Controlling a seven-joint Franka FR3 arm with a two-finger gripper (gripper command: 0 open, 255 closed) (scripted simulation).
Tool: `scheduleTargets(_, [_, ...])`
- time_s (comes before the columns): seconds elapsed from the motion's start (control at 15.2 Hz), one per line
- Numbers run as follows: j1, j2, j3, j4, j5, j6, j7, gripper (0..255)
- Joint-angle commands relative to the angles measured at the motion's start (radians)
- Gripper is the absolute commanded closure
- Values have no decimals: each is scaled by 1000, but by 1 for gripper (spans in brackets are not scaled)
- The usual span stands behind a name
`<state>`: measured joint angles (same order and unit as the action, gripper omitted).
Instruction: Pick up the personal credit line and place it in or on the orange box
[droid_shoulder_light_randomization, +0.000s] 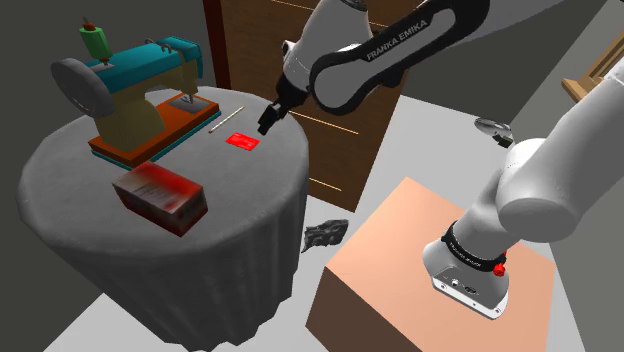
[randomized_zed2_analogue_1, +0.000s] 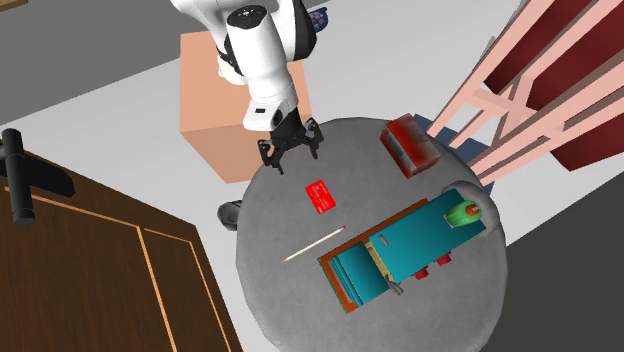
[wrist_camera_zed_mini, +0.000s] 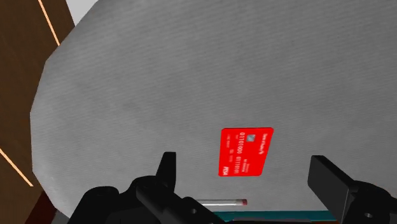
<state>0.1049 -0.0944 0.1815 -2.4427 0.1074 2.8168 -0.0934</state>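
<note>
Wrist view has the black jaws spread wide with nothing between them, hovering above the flat red rectangular card with white print. The card lies face up on the round bench draped in grey cloth, untouched and roughly in line with the gap between the jaws.

Just past the card, on its side away from the jaws, lies a thin white stick. Farther past the card stands a teal sewing machine on an orange-red base. The reddish-orange rectangular box sits well apart from the card, by the bench's rim.

The likely trouble is the card's thinness. Lying flush on soft cloth, it offers almost no edge, so jaws closing too high would skate over it, and jaws closing too low could bunch the cloth and pinch fabric instead. A skewed descent might shove the card toward the stick. Even once it is gripped, so slim a card could twist or slip during the carry to the box.
</note>
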Motion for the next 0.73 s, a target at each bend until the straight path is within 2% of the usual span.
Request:
scheduleTargets(0.0, [-2,90,13,55,-45,68,30,0])
scheduleTargets(0.2, [11,209,6,134,-142,149,96,0])
scheduleTargets(0.33, [40,287,-19,195,-212,194,146,0])
scheduleTargets(0.66, [78,370,-59,251,-249,230,175,0])
